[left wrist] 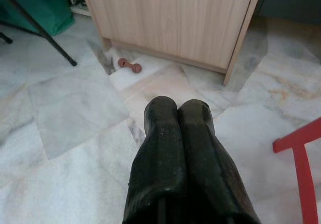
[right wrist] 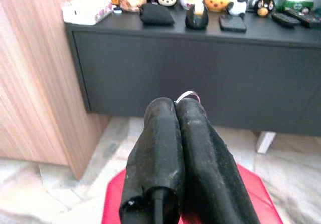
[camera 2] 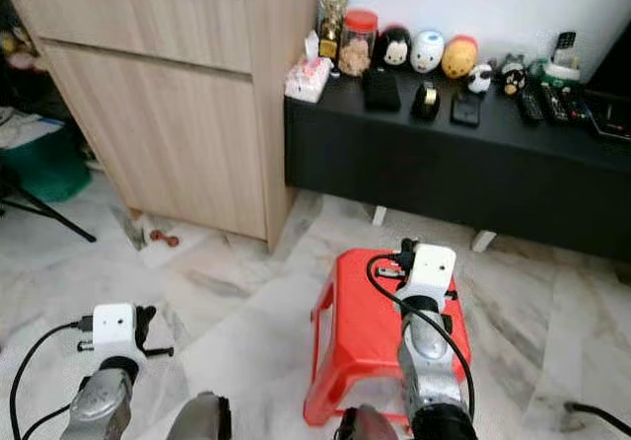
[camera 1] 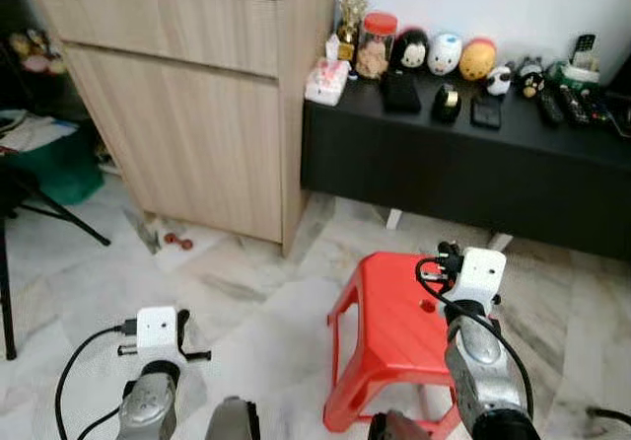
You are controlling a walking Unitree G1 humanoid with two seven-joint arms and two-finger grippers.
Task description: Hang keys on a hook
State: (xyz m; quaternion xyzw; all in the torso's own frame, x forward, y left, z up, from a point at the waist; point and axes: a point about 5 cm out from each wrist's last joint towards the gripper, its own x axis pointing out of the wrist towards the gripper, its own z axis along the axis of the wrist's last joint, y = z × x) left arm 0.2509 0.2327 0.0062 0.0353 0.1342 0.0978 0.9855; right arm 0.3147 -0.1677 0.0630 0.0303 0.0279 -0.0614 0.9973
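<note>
Right hand (right wrist: 175, 108) is clamped on what seems a thin silver key ring (right wrist: 187, 96); left hand (left wrist: 176, 113) closed, empty. Hanging remains.

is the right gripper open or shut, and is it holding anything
Shut. In the right wrist view the two black fingers press together, and a small metal key ring pokes out at their tips, above the red stool.

Both forearms: silver-grey metal, rounded housings. Each wrist carries a white box-shaped camera module. A black cable loops from each module, leaving at about 9 o'clock. Left gripper (left wrist: 178, 116) and right gripper (right wrist: 175, 114): two long black fingers apiece, matte, rounded tips, slightly textured surface.
</note>
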